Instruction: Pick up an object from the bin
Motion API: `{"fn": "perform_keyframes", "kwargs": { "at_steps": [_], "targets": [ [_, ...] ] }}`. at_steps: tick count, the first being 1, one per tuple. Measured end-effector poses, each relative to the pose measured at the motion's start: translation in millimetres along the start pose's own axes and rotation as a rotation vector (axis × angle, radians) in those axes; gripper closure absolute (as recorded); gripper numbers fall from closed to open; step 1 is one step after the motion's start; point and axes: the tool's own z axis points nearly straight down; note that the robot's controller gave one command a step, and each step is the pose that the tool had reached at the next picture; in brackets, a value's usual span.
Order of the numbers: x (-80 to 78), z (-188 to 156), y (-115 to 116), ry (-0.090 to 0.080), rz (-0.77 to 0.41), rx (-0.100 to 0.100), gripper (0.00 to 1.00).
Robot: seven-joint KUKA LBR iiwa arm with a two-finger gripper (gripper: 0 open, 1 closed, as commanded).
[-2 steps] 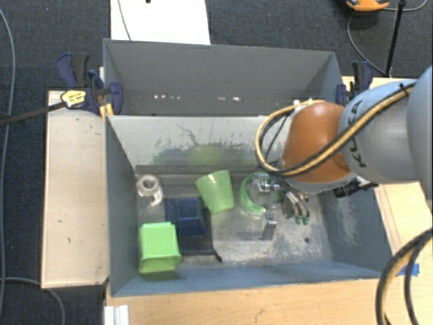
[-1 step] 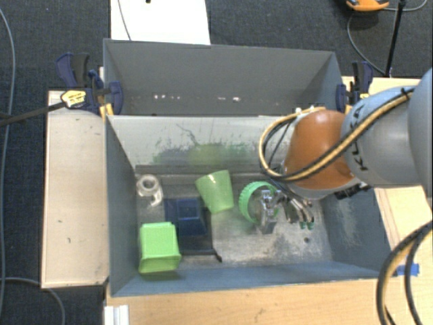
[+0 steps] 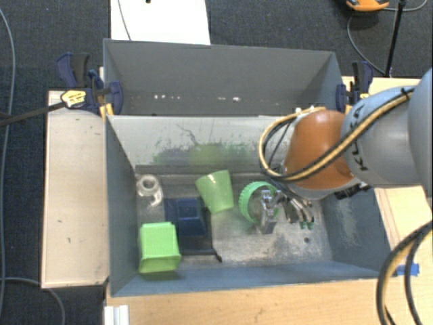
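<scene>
Orange wrist cover (image 3: 318, 151), looped about with cables (image 3: 268, 141), sits highest and closest to the lens, reaching in from the right. Below it the gripper (image 3: 269, 215) hangs low over the bin floor, right of centre. Whether it is spread or pressed together I cannot tell, since its metal parts blur into one cluster against the grey floor.

Its left side overlaps the right edge of a bright green ring-shaped thing (image 3: 249, 196), which lies on the floor just beside a pale green cup (image 3: 215, 191) tipped on its side. This ring looks like the likely pick. Whether metal touches it already or merely stands in front of it cannot be told.

To do the step well, I judge the gripper should straddle the ring's rim squarely and not press on its top. It should close gently, so that the ring neither rolls nor nudges the cup, then lift straight up.

Further left lies a dark blue block (image 3: 186, 217), with a light green block (image 3: 159, 248) near the front corner and a clear little jar (image 3: 147, 185) behind them. All three lie well apart from the gripper.

The wrist cover hides the floor of the bin (image 3: 223, 80) behind the gripper, and the ring's right part is covered, so its full shape stays uncertain.
</scene>
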Motion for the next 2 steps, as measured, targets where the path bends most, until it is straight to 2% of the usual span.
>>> {"fn": "perform_keyframes", "kwargs": {
  "at_steps": [2],
  "targets": [
    [1.4,-6.7,0.2,0.003,0.0,-0.001,1.0]
  ]
}}
